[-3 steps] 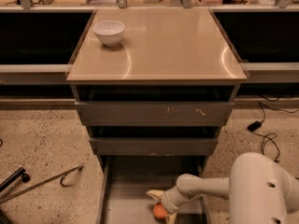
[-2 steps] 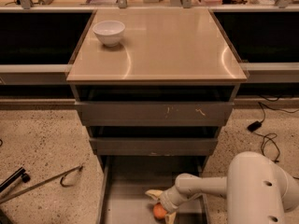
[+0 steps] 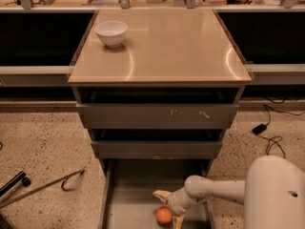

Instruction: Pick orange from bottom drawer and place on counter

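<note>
The orange [image 3: 164, 215] lies on the grey floor of the pulled-out bottom drawer [image 3: 128, 209], near the frame's lower edge. My gripper [image 3: 167, 208] reaches down into the drawer from the right on a white arm [image 3: 214, 190]. Its pale fingers [image 3: 161, 194] straddle the orange, one above it and one at its lower right. The fingers look spread around the fruit, and the fruit rests on the drawer floor. The tan counter [image 3: 171, 46] tops the cabinet above.
A white bowl [image 3: 111, 33] stands at the counter's back left. Two shut grey drawers [image 3: 157, 116] sit above the open one. Dark shelving units flank the cabinet. Cables [image 3: 269, 137] lie on the speckled floor at right; metal rods [image 3: 43, 187] lie at left.
</note>
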You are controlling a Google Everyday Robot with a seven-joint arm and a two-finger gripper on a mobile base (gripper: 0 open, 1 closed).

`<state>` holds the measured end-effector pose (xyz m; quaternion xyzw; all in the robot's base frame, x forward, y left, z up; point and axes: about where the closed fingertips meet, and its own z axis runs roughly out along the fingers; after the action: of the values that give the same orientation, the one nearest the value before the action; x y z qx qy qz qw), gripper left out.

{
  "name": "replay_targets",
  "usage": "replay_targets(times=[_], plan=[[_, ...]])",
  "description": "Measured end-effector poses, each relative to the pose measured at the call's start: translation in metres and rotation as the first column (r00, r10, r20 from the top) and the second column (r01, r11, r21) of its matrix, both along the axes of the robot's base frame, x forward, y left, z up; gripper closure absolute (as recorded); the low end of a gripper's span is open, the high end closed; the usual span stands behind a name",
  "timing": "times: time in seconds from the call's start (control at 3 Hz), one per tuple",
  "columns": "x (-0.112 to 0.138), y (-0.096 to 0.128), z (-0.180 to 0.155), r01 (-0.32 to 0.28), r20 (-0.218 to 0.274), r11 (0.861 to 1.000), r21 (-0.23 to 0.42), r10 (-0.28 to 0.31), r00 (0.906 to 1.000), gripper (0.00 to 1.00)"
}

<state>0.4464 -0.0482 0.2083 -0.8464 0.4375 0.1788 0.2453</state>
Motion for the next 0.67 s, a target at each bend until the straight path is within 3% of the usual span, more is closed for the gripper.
replay_targets(times=[0.67], plan=[[-0.0024,-0.0035,0.0113,0.013,0.007,1.0,-0.017,-0.013,0.9999,0.0]])
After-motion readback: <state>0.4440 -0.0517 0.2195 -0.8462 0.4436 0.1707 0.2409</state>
